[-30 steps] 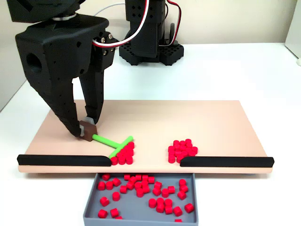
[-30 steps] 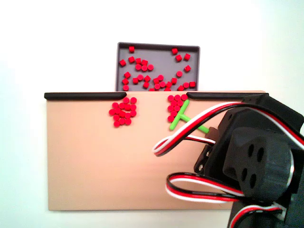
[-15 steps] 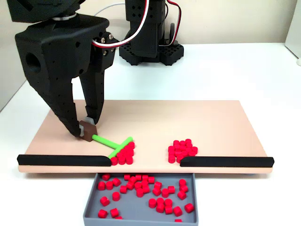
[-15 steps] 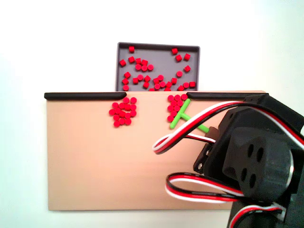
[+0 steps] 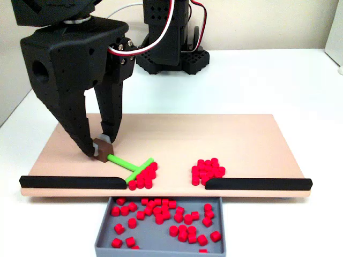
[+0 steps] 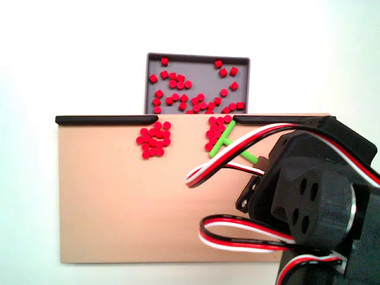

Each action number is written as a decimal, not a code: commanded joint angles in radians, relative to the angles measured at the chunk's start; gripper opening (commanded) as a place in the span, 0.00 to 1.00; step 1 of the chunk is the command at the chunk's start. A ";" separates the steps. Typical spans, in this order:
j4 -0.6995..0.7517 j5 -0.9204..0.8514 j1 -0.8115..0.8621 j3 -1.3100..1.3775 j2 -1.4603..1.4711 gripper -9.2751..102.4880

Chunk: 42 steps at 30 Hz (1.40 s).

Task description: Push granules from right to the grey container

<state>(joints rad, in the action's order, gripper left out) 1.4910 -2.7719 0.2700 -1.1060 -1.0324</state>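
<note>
My gripper (image 5: 101, 149) is shut on the brown block at the handle end of a green T-shaped stick (image 5: 128, 164), low over the tan board (image 5: 214, 139). The stick's crossbar rests against a pile of red granules (image 5: 143, 176) beside the gap in the front edge. That pile (image 6: 218, 132) lies on the left in a fixed view, with the stick (image 6: 228, 144) behind it. A second pile (image 5: 207, 170) sits apart on the other side of the gap. The grey container (image 5: 161, 251) lies below the gap and holds several granules.
Two black strips (image 5: 69, 182) (image 5: 257, 183) line the board's front edge on either side of the gap. The arm's base (image 5: 171, 53) stands behind the board. The arm body and its wires (image 6: 314, 202) cover the board's lower right corner in a fixed view.
The gripper has shifted slightly toward the gap with the stick, and the pile against the crossbar has nudged closer to the board's edge. The other pile is unchanged.
</note>
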 commanded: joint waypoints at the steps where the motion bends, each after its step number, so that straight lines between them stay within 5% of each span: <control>1: -0.002 0.009 -0.011 0.002 -0.054 0.08; 42: -0.003 0.112 -0.031 -0.026 -0.072 0.08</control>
<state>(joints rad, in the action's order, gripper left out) 1.4895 -2.6691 0.2454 -1.1351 -1.0508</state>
